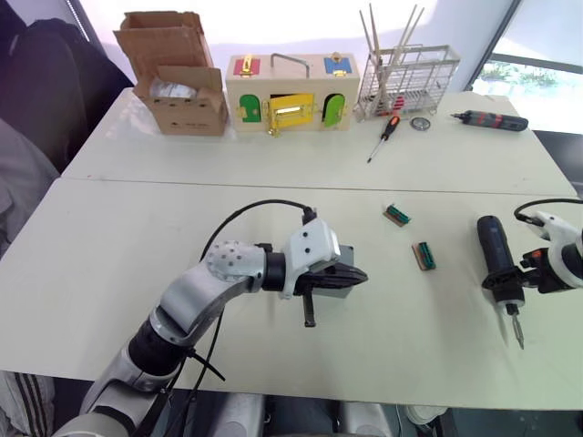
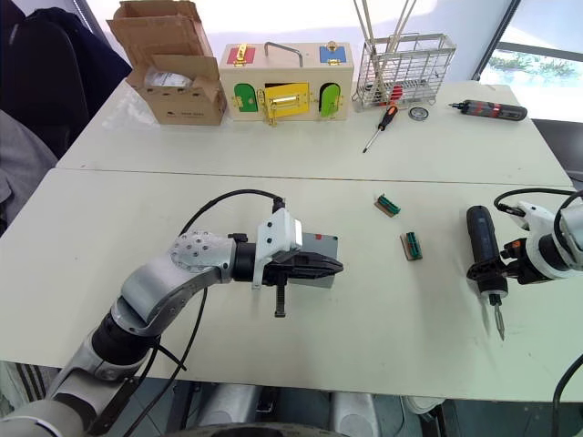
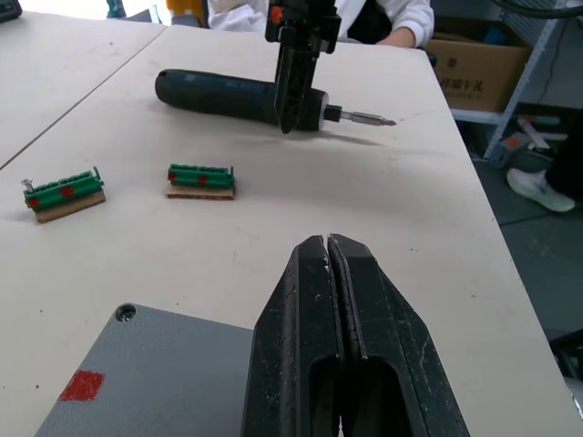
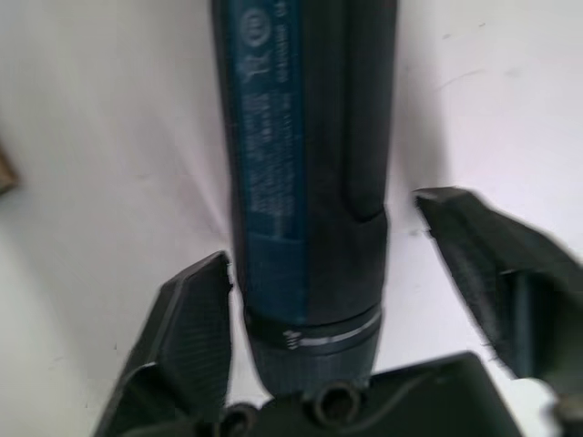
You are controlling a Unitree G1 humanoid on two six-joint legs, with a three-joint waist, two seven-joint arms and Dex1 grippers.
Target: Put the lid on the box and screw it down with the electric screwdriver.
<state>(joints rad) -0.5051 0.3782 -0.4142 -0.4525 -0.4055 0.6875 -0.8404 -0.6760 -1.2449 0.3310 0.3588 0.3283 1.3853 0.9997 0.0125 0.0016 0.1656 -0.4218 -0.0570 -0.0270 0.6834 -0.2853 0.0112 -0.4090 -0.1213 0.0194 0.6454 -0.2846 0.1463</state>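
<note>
We see the left gripper (image 3: 330, 264) low over the front part of the white surface (image 1: 137, 264), its two black fingers (image 3: 301, 309) pressed together with nothing between them. Just beside and partly under it sits the grey box (image 3: 137, 382), a small red mark (image 3: 80, 384) on its upper face and a screw hole at one corner; whether the lid is on it we cannot tell.

Well apart to the right lies the electric screwdriver (image 1: 496, 253), flat on the surface with its metal bit (image 1: 516, 328) pointing toward the near edge. The right gripper (image 4: 337, 319) straddles its bit end with fingers spread wide, one on each side of the dark barrel.

Between box and screwdriver lie two small green terminal blocks (image 1: 423, 256). Farther back stand a cardboard carton (image 1: 178, 77), a wooden box with coloured doors (image 1: 287, 96), and a wire rack (image 1: 405, 82).
</note>
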